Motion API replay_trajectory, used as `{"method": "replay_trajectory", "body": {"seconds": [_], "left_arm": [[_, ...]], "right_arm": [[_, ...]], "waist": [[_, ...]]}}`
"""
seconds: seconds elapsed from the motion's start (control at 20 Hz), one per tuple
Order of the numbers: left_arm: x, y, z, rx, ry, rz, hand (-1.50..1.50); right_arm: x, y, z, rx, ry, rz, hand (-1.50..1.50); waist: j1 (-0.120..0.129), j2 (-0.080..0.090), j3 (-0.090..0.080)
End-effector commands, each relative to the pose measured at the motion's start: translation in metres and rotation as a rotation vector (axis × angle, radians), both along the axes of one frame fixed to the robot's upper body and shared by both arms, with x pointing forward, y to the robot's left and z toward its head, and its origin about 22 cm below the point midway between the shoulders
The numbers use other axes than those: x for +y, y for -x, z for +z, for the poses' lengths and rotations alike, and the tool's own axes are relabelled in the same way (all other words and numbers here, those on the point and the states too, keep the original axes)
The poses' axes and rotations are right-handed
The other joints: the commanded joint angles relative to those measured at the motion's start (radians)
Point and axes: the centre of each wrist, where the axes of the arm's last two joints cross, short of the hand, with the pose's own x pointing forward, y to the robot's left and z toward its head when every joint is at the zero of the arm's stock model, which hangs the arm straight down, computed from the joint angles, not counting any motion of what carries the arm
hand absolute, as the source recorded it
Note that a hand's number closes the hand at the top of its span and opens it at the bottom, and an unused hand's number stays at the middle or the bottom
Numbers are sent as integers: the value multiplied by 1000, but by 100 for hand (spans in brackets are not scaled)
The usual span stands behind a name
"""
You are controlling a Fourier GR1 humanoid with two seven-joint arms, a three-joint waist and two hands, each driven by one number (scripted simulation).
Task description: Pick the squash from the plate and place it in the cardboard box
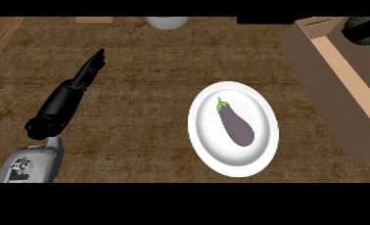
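One white oval plate (206,146) sits on the rough wooden counter (145,72), carrying a single purple vegetable (236,123) with a green stem. At three o'clock stands one brown cardboard box (329,89). At nine o'clock the left hand (88,71) lies released, fingers straight. A pale round object (168,22) sits at twelve.

cardboard box (329,79): cut off at right edge | dark thing (357,28) inside it: mostly out of frame, unidentifiable | pale round object (168,21), top centre: cut off
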Motion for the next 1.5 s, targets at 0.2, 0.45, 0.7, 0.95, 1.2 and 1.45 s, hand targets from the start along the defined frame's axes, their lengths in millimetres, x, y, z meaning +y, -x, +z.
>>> {"method": "replay_trajectory", "body": {"seconds": [0.2, 0.45, 0.7, 0.95, 1.2, 1.45], "left_arm": [[-1, -13, 21, -2, 3, -13, 0], [-6, -5, 3, 8, 1, -10, 0], [1, -4, -4, -1, 4, 14, 0], [3, -3, -5, 8, 12, 18, 0], [4, 1, -1, 6, 8, 16, 0], [2, -2, -4, 11, 0, 11, 0]], "right_arm": [[-40, 7, -40, 257, -102, -5, 150], [-83, 28, -22, 274, -225, 158, -150], [-69, 25, -13, -53, -274, 277, -150], [-85, 35, 2, -591, -583, 193, -150], [-120, 59, -12, -778, -753, 31, -150], [-153, 89, -34, -884, -723, -37, -150]], "waist": [[13, 5, 1], [4, 1, 1], [-3, -3, 1], [-17, -9, 5], [-4, -2, 2], [-1, 2, 1]]}}
